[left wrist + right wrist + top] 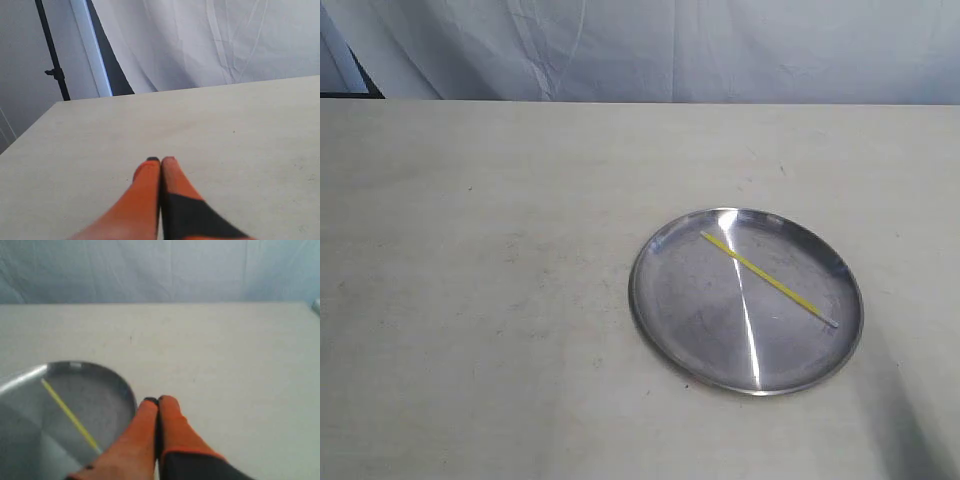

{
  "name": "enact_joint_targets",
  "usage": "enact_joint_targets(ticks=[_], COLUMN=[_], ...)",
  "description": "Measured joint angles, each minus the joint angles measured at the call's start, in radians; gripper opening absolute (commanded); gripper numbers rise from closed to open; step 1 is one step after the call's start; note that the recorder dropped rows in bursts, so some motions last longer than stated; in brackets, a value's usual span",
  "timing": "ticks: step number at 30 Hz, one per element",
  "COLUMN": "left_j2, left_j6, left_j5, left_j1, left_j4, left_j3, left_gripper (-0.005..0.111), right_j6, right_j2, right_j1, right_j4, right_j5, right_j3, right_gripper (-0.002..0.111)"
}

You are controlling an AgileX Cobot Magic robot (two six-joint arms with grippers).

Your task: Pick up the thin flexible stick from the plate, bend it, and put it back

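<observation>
A thin yellow-green stick (pixel 760 272) lies straight and diagonal across the round silver plate (pixel 655 320), its pale tip near the plate's right rim. Neither gripper shows in the exterior view. In the right wrist view my right gripper (pixel 158 401) hangs shut and holds nothing, just beside the plate's rim (pixel 131 392); the stick (pixel 67 413) lies apart from it. In the left wrist view my left gripper (pixel 160 160) is shut over bare table, with no plate or stick in sight.
The plate rests right of centre on a pale table (pixel 480 290). A white cloth backdrop (pixel 720 50) hangs behind the far edge. A black stand pole (pixel 52 55) rises past the table's corner in the left wrist view.
</observation>
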Motion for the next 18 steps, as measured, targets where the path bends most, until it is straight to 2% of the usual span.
enact_joint_targets(ticks=[2, 5, 7, 8, 10, 13, 15, 18], left_j2=[0.0, 0.0, 0.0, 0.0, 0.0, 0.0, 0.0, 0.0], left_j6=[0.0, 0.0, 0.0, 0.0, 0.0, 0.0, 0.0, 0.0], left_j5=[0.0, 0.0, 0.0, 0.0, 0.0, 0.0, 0.0, 0.0], left_j1=[0.0, 0.0, 0.0, 0.0, 0.0, 0.0, 0.0, 0.0], left_j4=[0.0, 0.019, 0.033, 0.036, 0.037, 0.037, 0.037, 0.037], left_j3=[0.0, 0.0, 0.0, 0.0, 0.0, 0.0, 0.0, 0.0], left_gripper=[0.0, 0.0, 0.0, 0.0, 0.0, 0.0, 0.0, 0.0], right_j6=[0.05, 0.454, 0.644, 0.679, 0.709, 0.667, 0.586, 0.38], right_j2=[0.0, -0.001, -0.001, -0.001, 0.017, 0.127, 0.264, 0.506], right_j1=[0.0, 0.0, 0.0, 0.0, 0.0, 0.0, 0.0, 0.0], right_j4=[0.033, 0.29, 0.367, 0.372, 0.334, 0.181, 0.072, 0.012], right_j5=[-0.152, -0.507, -0.606, -0.603, -0.484, -0.238, -0.03, 0.271], right_j3=[0.002, 0.0, 0.0, 0.0, -0.057, -0.229, -0.395, -0.636], right_gripper=[-0.001, -0.001, -0.001, -0.001, -0.001, -0.001, -0.001, -0.001])
